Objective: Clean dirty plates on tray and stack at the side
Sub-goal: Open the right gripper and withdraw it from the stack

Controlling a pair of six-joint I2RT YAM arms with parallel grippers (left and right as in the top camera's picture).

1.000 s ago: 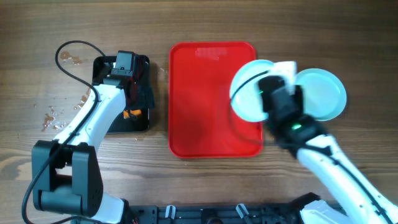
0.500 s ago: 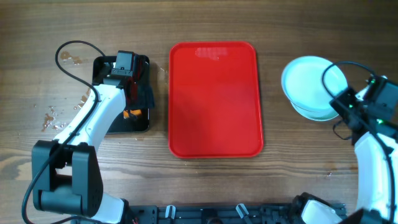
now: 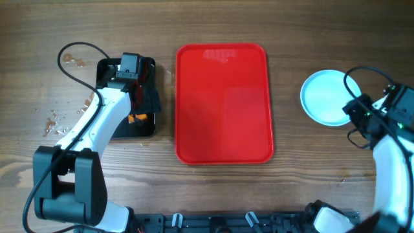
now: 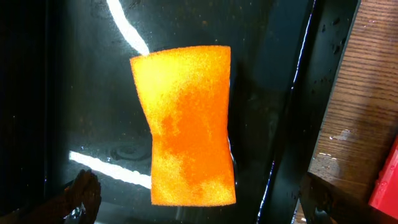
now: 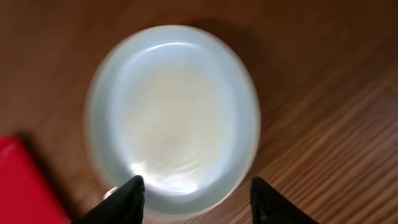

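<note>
The red tray (image 3: 224,103) lies bare in the middle of the table; its corner shows in the right wrist view (image 5: 25,183). The pale blue plates (image 3: 328,97) rest on the wood to the right of it, lined up so that only the top one (image 5: 174,115) shows. My right gripper (image 3: 358,111) hangs just past their right edge, opening (image 5: 199,196), and its dark fingertips (image 5: 129,198) straddle the near rim without gripping it. My left gripper (image 3: 143,107) stands open (image 4: 199,208) above the orange sponge (image 4: 186,124).
A small black tray (image 3: 126,97) left of the red one holds the sponge in a film of water. Drops of spilled liquid lie at the far left. Bare wood surrounds the plates.
My right arm swung from the tray's right edge out to the right with a plate, set it on the plate lying there and is still opening. The left arm has not moved.
</note>
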